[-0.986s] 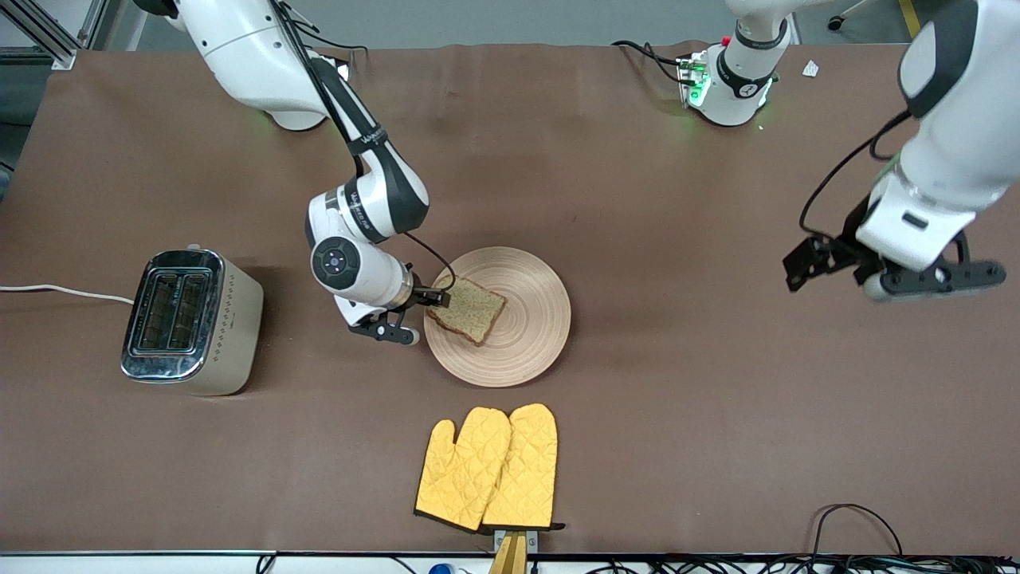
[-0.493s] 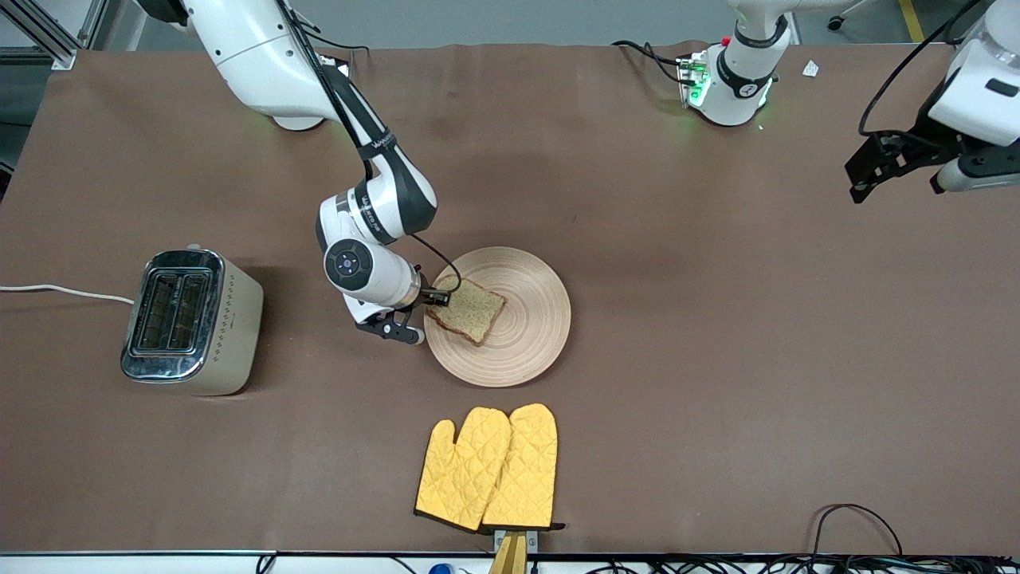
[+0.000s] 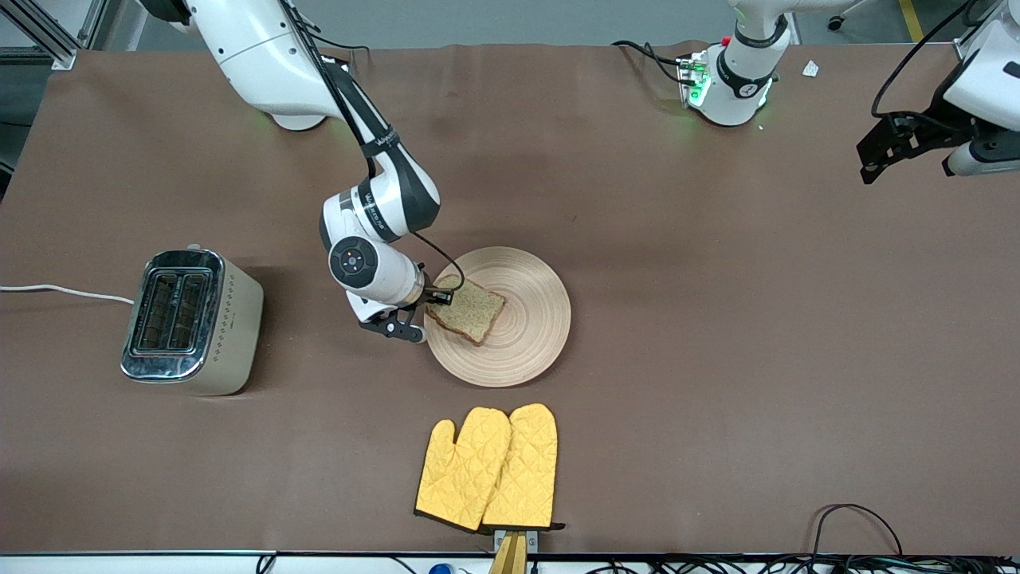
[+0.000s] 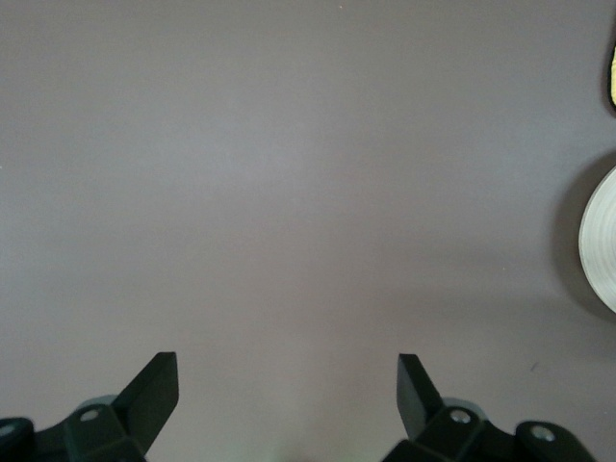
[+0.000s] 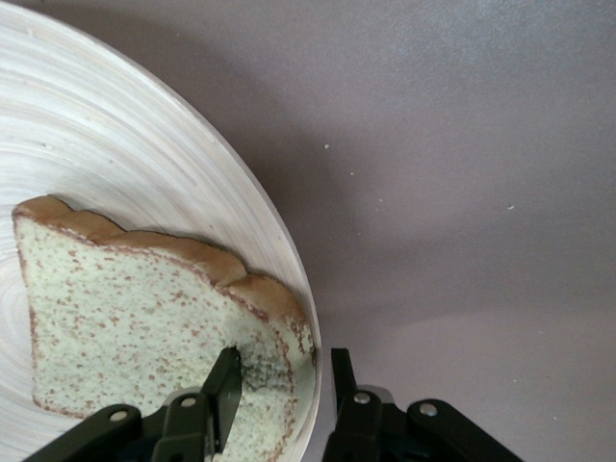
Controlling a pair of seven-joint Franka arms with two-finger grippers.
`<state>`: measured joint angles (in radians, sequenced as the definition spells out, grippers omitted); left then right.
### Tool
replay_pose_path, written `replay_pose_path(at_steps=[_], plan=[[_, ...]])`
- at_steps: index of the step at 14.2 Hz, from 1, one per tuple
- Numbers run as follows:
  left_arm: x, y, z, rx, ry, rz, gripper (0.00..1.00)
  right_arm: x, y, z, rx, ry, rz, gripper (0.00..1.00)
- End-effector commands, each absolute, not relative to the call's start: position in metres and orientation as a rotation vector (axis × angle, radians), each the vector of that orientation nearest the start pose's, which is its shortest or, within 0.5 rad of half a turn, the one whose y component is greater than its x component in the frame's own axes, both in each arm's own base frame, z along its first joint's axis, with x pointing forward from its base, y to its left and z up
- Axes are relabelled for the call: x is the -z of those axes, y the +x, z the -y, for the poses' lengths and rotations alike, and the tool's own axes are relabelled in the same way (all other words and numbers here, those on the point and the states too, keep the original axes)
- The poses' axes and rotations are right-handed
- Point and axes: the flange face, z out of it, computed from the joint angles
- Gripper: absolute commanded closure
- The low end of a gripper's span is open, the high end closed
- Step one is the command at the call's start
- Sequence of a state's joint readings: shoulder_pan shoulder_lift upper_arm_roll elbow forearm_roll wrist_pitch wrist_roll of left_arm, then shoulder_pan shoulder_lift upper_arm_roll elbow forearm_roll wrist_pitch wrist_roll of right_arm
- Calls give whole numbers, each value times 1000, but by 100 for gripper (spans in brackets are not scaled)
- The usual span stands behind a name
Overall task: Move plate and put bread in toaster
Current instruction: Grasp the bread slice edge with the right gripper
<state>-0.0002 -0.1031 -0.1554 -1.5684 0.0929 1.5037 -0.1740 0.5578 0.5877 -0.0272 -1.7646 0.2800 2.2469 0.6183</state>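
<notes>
Bread (image 3: 467, 311): brown speckled slice, darker crust, lying on the pale ring-grooved plate (image 3: 526, 351) mid-table. Right gripper (image 5: 284, 385) pinches the slice's edge at the plate's rim. Left gripper (image 4: 289, 390) waits spread wide over bare table.

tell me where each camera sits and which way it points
Front view: high across the table, facing the bases; shows both arms, the toaster, the oven mitts.
Left wrist view: on the left arm, looking down at bare table; the open left gripper shows.
Right wrist view: on the right arm, looking down at the bread; the right gripper straddles its corner.
Shared: the plate shows in all three.
</notes>
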Motion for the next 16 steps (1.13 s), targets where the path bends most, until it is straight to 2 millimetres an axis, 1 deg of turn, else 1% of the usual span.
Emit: replay_pose_path(at_steps=[1,3,4,5,6,7,8,9,11,12,14,16], plan=[[-689,504,74,80,-3060,36,0,-227,554,-340,-262,-3056,-429,59],[-693,501,70,83,-3060,25,0,-229,554,-342,-245,-3071,-433,63],[-691,502,59,67,-3059,34,0,-229,554,-343,-245,-3072,-431,66],[-691,503,54,55,-3077,26,0,-229,554,-343,-245,-3071,-433,69],[-689,502,47,33,-3105,41,0,-229,554,-343,-245,-3071,-433,73],[-685,503,44,15,-3111,52,0,-230,554,-344,-243,-3071,-433,78],[-680,505,43,-4,-3110,52,0,-229,554,-343,-243,-3071,-435,83],[-678,506,46,-9,-3110,45,0,-229,554,-343,-243,-3070,-440,88],[-680,505,49,-4,-3110,36,0,-230,554,-344,-239,-3068,-447,97],[-680,505,48,-4,-3112,35,0,-230,554,-345,-240,-3068,-442,100],[-680,505,49,-4,-3110,33,0,-234,556,-346,-233,-3065,-435,100],[-675,510,55,-17,-3105,17,0,-241,559,-348,-241,-3068,-431,100]])
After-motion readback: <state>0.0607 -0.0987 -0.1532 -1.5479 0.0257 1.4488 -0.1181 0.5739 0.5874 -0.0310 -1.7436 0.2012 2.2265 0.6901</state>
